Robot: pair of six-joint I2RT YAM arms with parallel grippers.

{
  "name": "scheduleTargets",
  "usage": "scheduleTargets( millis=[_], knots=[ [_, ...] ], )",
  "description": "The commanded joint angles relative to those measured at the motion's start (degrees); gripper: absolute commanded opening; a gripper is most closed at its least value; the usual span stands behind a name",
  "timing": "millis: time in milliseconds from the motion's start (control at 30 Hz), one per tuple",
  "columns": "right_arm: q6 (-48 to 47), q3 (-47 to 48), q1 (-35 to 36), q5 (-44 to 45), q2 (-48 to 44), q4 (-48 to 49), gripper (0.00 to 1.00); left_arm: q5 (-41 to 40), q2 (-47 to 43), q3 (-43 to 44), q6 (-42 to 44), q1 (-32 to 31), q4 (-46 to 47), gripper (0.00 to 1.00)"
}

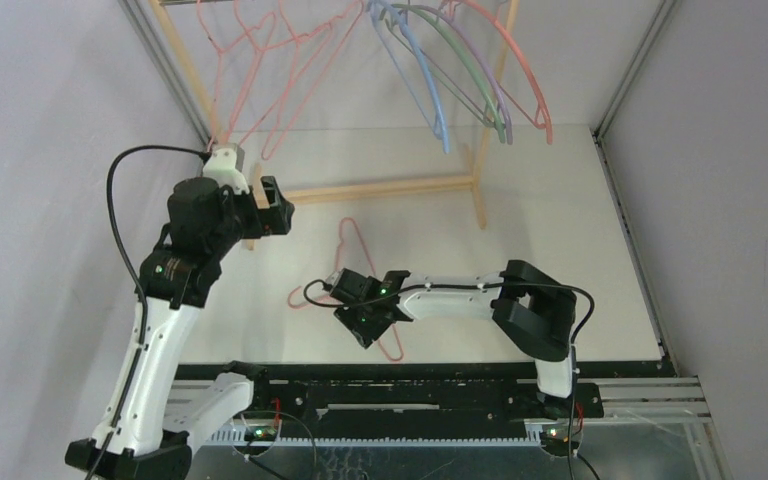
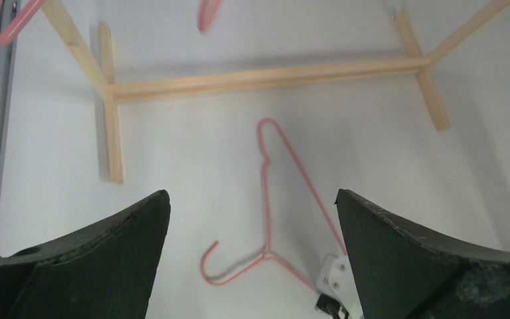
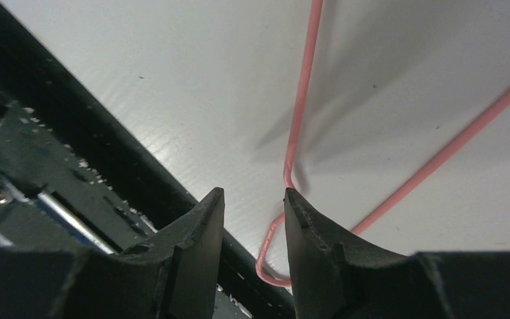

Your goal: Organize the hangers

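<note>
One salmon-pink hanger (image 1: pixel 345 238) lies flat on the white table in front of the rack, its hook pointing left. My right gripper (image 1: pixel 370 335) is low over its near corner. In the right wrist view the jaws (image 3: pixel 254 193) stand a little apart, with the bent pink wire (image 3: pixel 299 106) in and just beside the gap, not pinched. My left gripper (image 1: pixel 278 208) is raised near the rack's left foot, wide open and empty. Its wrist view (image 2: pixel 252 193) looks down on the lying hanger (image 2: pixel 265 199). Several pink hangers (image 1: pixel 270 80) and a blue (image 1: pixel 425 80), a green (image 1: pixel 470 70), a lavender (image 1: pixel 492 95) and another pink one (image 1: pixel 528 75) hang on the rack.
The wooden rack's base bar (image 1: pixel 380 188) and feet cross the table behind the lying hanger; the bar also shows in the left wrist view (image 2: pixel 265 76). A black rail (image 1: pixel 410 375) runs along the near table edge, right under my right gripper (image 3: pixel 73 153). Metal frame posts (image 1: pixel 175 70) stand at the back corners.
</note>
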Motion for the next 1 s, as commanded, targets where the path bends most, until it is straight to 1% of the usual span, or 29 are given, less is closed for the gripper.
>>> scheduleTargets(
  millis=[0,133,233,367,467,700,867,967],
  knots=[
    [2.3,-0.1,1.1,7.0,1.0,3.3,0.46,0.7,-4.4,-2.4,-0.6,0.1,-2.1,0.99],
    [1.8,-0.1,1.3,13.0,1.7,3.2,0.46,1.7,-7.7,-5.2,-1.8,0.1,-2.2,0.99],
    [0.7,-0.1,1.2,14.5,2.2,3.4,0.45,1.9,-9.8,-7.8,-2.6,0.2,-2.2,1.00],
    [-0.1,0.0,1.2,13.9,2.8,3.5,0.45,2.1,-12.1,-10.8,-3.5,0.2,-2.2,1.00],
    [-0.4,1.4,1.2,13.5,2.7,1.8,0.44,2.1,-13.0,-12.3,-3.8,0.1,-2.4,0.99],
    [-1.2,5.4,1.1,14.3,0.2,-2.2,0.44,1.9,-14.0,-12.4,-3.9,0.1,-2.8,1.00],
    [-3.4,9.3,0.5,14.3,2.8,-3.6,0.47,2.1,-14.3,-13.8,-4.8,0.2,-2.8,0.99],
    [-4.6,9.6,-0.5,12.1,4.5,-2.6,0.47,1.7,-14.9,-15.2,-5.4,0.1,-2.8,1.00]
  ],
)
